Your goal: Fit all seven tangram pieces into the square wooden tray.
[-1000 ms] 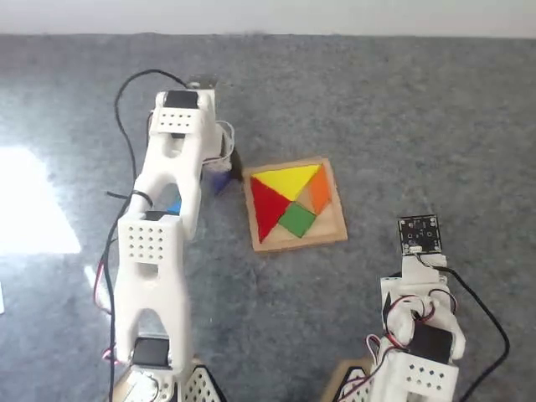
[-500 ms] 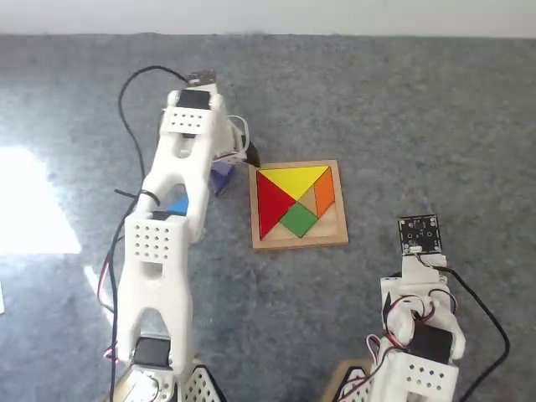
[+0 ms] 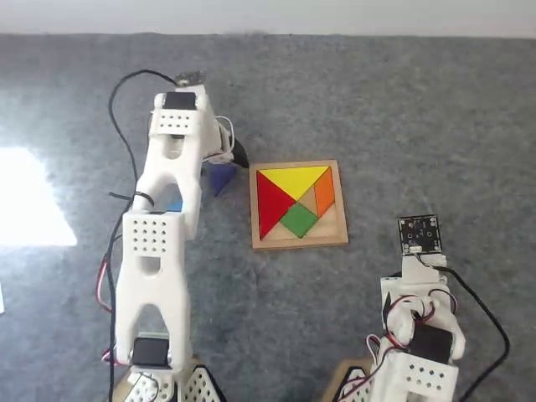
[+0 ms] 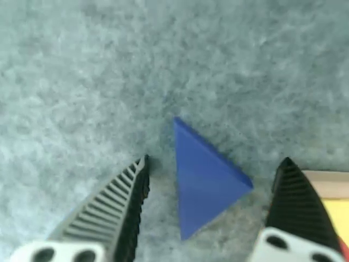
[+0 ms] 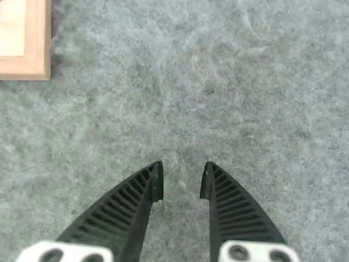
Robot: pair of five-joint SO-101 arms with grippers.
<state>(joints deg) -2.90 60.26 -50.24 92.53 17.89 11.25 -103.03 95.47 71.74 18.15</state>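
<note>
The square wooden tray (image 3: 299,243) lies mid-table and holds a yellow triangle (image 3: 293,180), a red triangle (image 3: 270,205), a green square (image 3: 297,219) and an orange piece (image 3: 323,191). A dark blue triangle (image 3: 220,177) lies flat on the table just left of the tray. My left gripper (image 3: 229,164) hovers over it, open; in the left wrist view the blue triangle (image 4: 204,177) sits between the spread fingers of the left gripper (image 4: 214,164), untouched. A light blue piece (image 3: 174,205) peeks out from under the left arm. My right gripper (image 5: 182,172) is slightly open over bare table, holding nothing.
The right arm (image 3: 417,327) is folded back at the near right. The tray's corner (image 5: 24,68) is some way off from its fingertips. Grey felt table all round, with open room right of and behind the tray. A cable (image 3: 126,92) loops by the left arm.
The tray, tilted a second ago, now lies square. The left arm swung toward the tray's corner, then drew back left over the blue triangle. The right arm stayed still.
</note>
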